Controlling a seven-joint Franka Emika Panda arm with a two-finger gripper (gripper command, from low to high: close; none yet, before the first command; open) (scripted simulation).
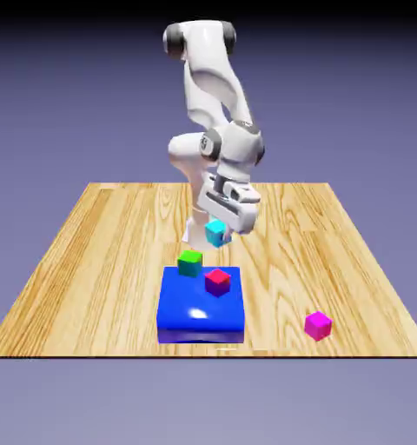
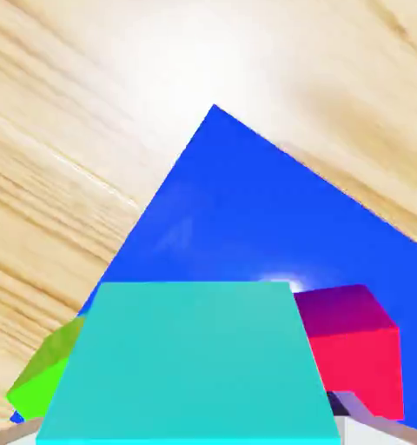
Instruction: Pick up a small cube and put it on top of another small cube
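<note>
1. While the white arm [image 1: 225,96] reaches down over the wooden table [image 1: 116,261], its gripper [image 1: 219,228] is closed on the cyan cube [image 1: 216,233] — the cube is between the fingers.
2. The cyan cube is in the air, near the blue slab [image 1: 201,304] (in the hand view, it covers a part of this slab).
3. On the slab there is a red cube [image 1: 217,282], and near it a green cube [image 1: 190,263] — at the slab's far edge.
4. The magenta cube [image 1: 318,326] lies on the table, well apart, toward the exterior view's right.
</note>
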